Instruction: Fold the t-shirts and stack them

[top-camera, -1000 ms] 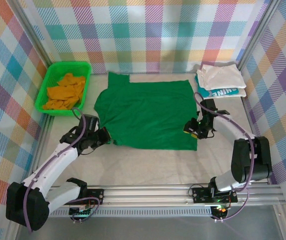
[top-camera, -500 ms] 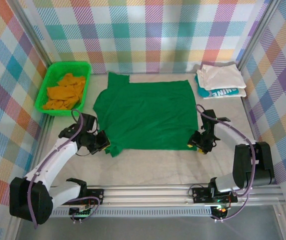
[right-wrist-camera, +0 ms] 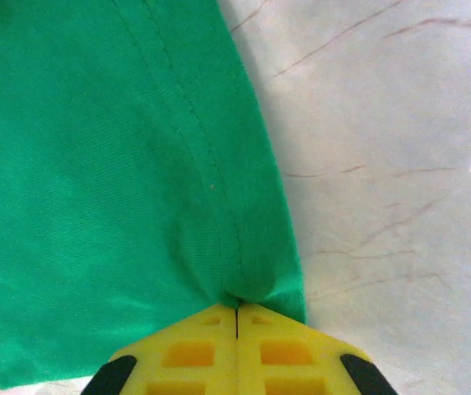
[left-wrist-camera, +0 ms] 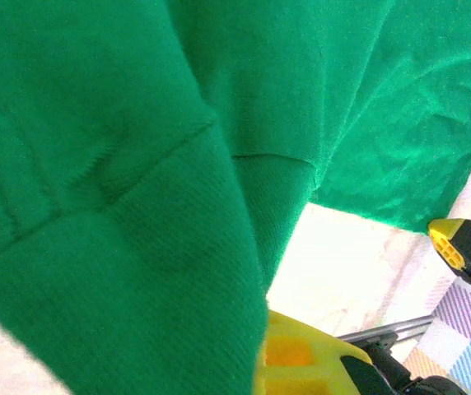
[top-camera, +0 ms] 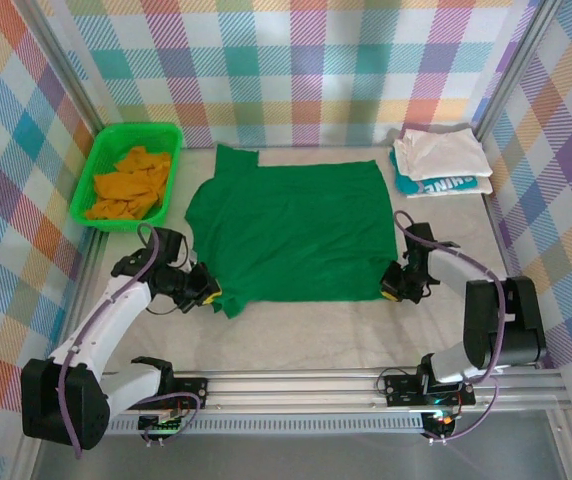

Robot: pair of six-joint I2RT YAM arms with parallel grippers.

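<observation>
- Two shirts look finished. A folded white cloth t-shirt [top-camera: 438, 150] lies on a folded teal t-shirt with white lettering [top-camera: 448, 186] in the far right corner of the pale worktop [top-camera: 316, 330].
- A crumpled orange cloth t-shirt [top-camera: 131, 182] sits unfolded in the bright green plastic basket [top-camera: 94, 170] at the far left.
- The plain dark green cloth t-shirt [top-camera: 291, 225] is the one in hand. It lies spread flat in the middle of the worktop, between basket and stack, with no fold made yet as far as I can see.
- The left fingers [top-camera: 209, 294] are closed on its near left corner, where the cloth bunches around a seam.
- The right fingers [top-camera: 391, 291] are pinched shut on its near right corner, right at the stitched hem.
- The cloth looks soft and mostly smooth, drawn slightly toward the two held corners.
- I judge the task roughly half done.
</observation>
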